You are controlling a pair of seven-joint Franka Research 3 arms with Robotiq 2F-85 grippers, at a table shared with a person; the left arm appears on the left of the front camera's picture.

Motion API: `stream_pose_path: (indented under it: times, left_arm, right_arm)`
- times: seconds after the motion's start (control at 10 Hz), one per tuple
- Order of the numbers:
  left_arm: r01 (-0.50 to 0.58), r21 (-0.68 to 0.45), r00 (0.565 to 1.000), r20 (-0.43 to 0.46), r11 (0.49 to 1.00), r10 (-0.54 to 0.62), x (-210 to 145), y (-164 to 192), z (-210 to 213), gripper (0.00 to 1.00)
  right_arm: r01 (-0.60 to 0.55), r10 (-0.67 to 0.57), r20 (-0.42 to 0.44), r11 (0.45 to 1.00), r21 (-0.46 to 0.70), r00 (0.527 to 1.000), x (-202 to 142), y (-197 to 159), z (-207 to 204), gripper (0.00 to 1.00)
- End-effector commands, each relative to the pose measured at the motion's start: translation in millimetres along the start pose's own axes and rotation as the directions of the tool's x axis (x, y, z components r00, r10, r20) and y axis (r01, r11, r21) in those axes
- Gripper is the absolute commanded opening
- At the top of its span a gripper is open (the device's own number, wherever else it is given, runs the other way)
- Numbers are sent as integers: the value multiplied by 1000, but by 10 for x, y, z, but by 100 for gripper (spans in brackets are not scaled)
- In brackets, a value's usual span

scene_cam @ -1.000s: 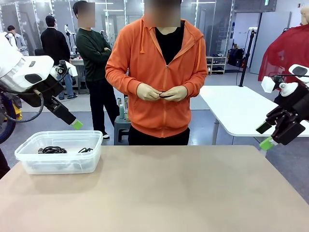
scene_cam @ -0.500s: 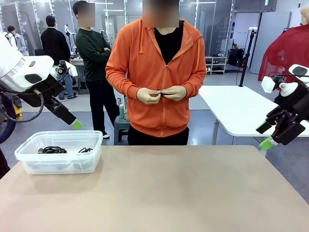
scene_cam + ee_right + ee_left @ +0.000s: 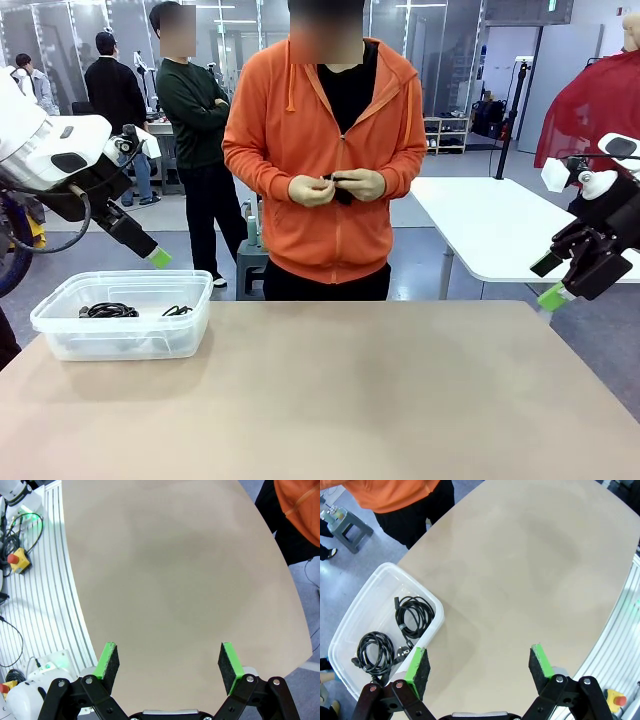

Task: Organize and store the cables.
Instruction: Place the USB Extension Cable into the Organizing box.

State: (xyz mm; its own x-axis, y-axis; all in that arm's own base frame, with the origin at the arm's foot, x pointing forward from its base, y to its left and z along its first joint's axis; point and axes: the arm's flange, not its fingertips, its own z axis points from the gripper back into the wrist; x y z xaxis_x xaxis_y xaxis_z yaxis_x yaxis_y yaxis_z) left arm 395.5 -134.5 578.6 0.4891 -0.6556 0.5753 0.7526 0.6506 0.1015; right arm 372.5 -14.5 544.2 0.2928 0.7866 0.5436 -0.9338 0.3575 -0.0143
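At 10 o'clock on the desk [image 3: 350,400], bin [image 3: 120,342] holds coiled cables [image 3: 108,311] | likely light, limp, springy; best pinched across bundled loops | left tool [image 3: 477,662], right tool [image 3: 169,662] both agape, empty

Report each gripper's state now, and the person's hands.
Left gripper: open, holding nothing.
Right gripper: open, holding nothing.
Person's hands: both holding a small black cable at the chest.

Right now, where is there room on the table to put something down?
Almost the whole table is bare, from the clear bin at its left corner across to the right edge. Only the bin is crowded: coiled cables lie inside.
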Motion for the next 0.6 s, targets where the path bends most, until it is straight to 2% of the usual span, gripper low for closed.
stream_pose_path:
  times: [0.0,0.5]
  left_arm:
    - [-2,10,1000,-7,1000,2,3,-1,-7,100]
    - [-2,10,1000,-7,1000,2,3,-1,-7,100]
  right_arm:
    - [6,-6,4,1000,-6,1000,23,-18,-6,100]
    - [6,-6,4,1000,-6,1000,23,-18,-6,100]
